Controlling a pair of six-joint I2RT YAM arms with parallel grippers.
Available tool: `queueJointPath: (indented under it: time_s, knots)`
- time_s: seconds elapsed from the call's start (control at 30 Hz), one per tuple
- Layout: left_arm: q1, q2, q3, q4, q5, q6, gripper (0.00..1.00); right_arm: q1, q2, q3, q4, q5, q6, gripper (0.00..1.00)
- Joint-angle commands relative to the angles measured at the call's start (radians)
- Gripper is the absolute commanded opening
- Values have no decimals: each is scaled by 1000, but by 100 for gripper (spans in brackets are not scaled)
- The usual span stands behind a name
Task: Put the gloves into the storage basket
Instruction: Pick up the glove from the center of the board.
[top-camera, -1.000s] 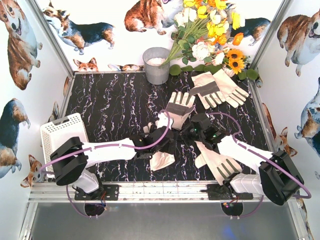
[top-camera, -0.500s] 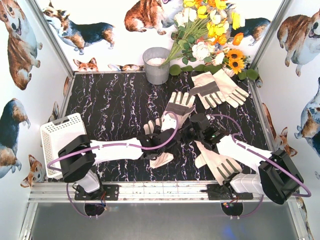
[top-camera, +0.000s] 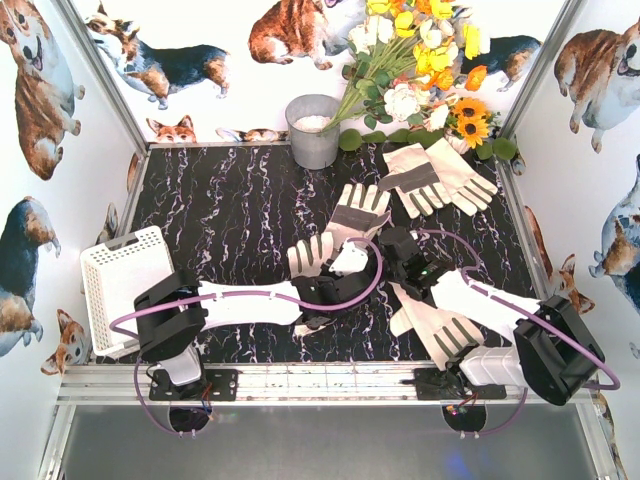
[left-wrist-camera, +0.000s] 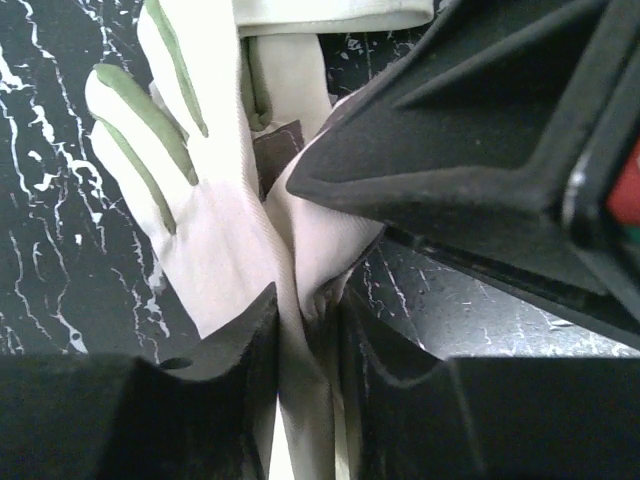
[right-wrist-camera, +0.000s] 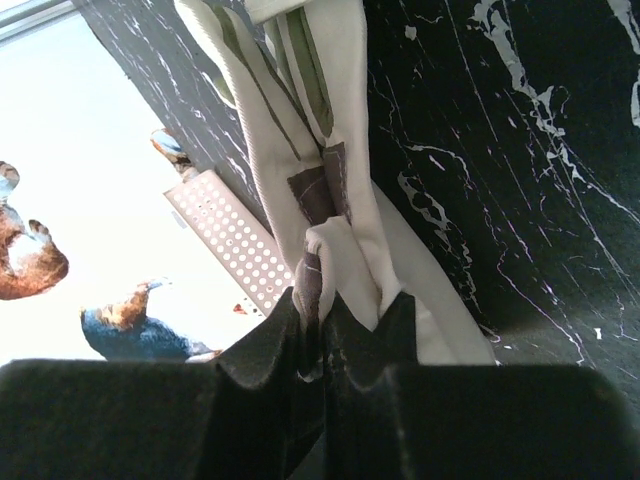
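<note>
One cream-white glove with grey-brown finger patches hangs between my two grippers at mid-table. My left gripper is shut on its cuff fabric, seen pinched between the jaws in the left wrist view, with the glove's fingers spread beyond. My right gripper is shut on a fold of the same glove. Another glove lies just behind. Two gloves lie at the back right, and one lies beside my right arm. The white storage basket stands at the left edge.
A grey metal bucket stands at the back centre, with a bunch of artificial flowers leaning at the back right. Printed walls close in the left, back and right. The basket's perforated wall shows in the right wrist view.
My left gripper has turned and closed on the glove. The glove's fingers have hardly moved. The right gripper has stayed shut and hardly moved.
</note>
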Motion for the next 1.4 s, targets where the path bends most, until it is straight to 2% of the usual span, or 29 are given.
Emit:
queueJointPath:
  time_s: [0.0,0.13,0.37,0.63,0.73,0.8,1.03,1.17,1.23,1.37]
  knots:
    - [-10,0,16,-58,-68,2,19,2,-2,22,89,9,20,0]
    - [-15,2,13,-62,-102,8,19,2,13,30,86,-6,-3,0]
    - [-15,19,16,-36,-137,22,39,2,47,38,112,-35,-13,0]
    - [-14,57,5,13,-158,12,44,3,55,53,105,-55,-35,0]
    - [-13,70,9,9,-166,6,41,3,59,51,104,-61,-35,0]
    - [-14,72,7,3,-174,-2,34,3,62,48,109,-64,-34,0]
    - [-13,10,-26,-32,-244,-30,0,3,72,71,96,-85,-113,0]
    - [-14,-3,-26,-65,-236,-32,0,3,68,77,76,-105,-188,0]
    - [-13,-5,-14,-96,-229,-38,0,3,63,79,83,-121,-237,11]
    - [-8,-5,4,-136,-209,-43,0,2,28,100,24,-107,-327,41]
